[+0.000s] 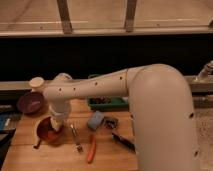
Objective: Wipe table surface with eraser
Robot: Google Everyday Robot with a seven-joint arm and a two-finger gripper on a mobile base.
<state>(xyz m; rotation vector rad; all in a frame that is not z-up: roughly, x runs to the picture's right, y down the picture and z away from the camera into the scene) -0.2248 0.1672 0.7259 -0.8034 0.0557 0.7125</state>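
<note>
The table surface [60, 160] is a light-brown wooden plank top in the lower left. The eraser [111, 122] is a small black block lying on it just right of a blue-grey pad [95, 120]. My white arm reaches from the right across to the left. My gripper [56, 126] hangs down over the right rim of a red-brown pan [46, 132], well left of the eraser and apart from it. The arm hides the right part of the table.
A green tray [106, 103] stands at the back of the table and a purple bowl [31, 104] at the back left. A fork [75, 139], an orange stick [91, 149] and a black-handled tool [123, 141] lie in front. A dark wall runs behind.
</note>
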